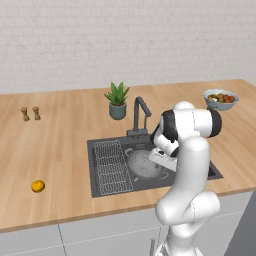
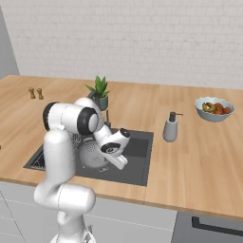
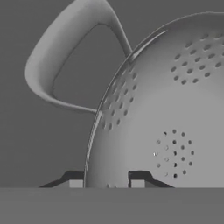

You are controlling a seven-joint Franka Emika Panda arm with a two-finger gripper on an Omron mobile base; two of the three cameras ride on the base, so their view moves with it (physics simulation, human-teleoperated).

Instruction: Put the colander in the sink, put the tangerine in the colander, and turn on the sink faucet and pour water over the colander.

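Note:
The silver perforated colander [image 1: 141, 165] [image 2: 91, 155] sits in the dark sink [image 1: 91, 172] [image 2: 140, 143], right of the wire rack [image 1: 112, 167]. My gripper [image 1: 156, 166] [image 2: 119, 163] [image 3: 106, 183] reaches down to its near rim. In the hand view the two fingertips [image 3: 74, 183] stand astride the colander [image 3: 175, 109] rim, one outside and one inside the bowl, with its looped handle [image 3: 46, 65] beyond. Whether they still press the rim is unclear. The tangerine [image 1: 38, 186] lies on the counter left of the sink. Behind the basin rises the faucet [image 1: 141, 112].
A potted plant [image 1: 117, 100] [image 2: 99, 92] stands behind the sink. A pale blue fruit bowl [image 1: 220, 98] [image 2: 214, 109] is at the back right, a soap dispenser [image 2: 171, 127] right of the basin, and two small shakers [image 1: 30, 113] [image 2: 35, 93] far left.

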